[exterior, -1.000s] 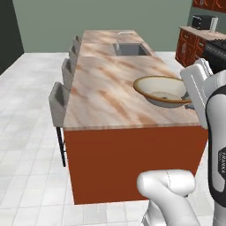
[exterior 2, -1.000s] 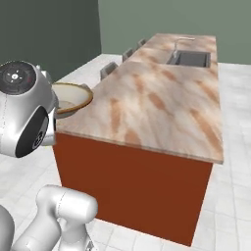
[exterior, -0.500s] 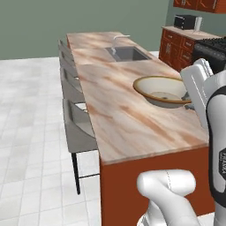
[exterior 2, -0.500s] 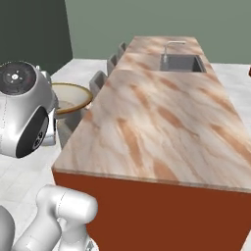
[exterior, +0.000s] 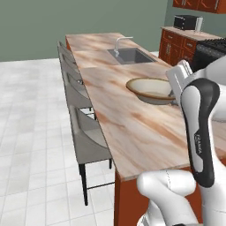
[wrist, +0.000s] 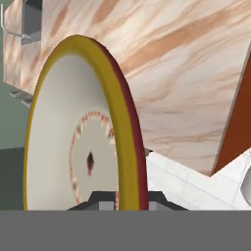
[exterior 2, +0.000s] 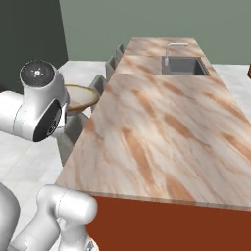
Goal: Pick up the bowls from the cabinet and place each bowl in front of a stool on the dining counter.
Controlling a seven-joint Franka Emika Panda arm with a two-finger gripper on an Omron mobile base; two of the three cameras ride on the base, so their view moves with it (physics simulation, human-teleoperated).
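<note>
A black microwave [exterior: 187, 22] sits on a marble worktop [exterior: 190, 32] at the far right, above reddish-brown drawer cabinets [exterior: 176, 48]. Just beside them stands a black stove [exterior: 209, 49], and reddish-brown wall cabinets [exterior: 201, 4] hang above. The floor [exterior: 31, 132] is laid with pale grey-white tiles. A plain grey-green wall [exterior: 79, 22] closes the back of the room; a darker wall panel [exterior 2: 29, 34] shows at the left of the right base view.

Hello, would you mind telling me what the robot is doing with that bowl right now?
The arm is carrying a cream bowl, its claw shut on the rim. The bowl is held in the air beside the marble dining counter, not yet set down. Grey stools line one long side of the counter, and a sink sits at its far end.
</note>
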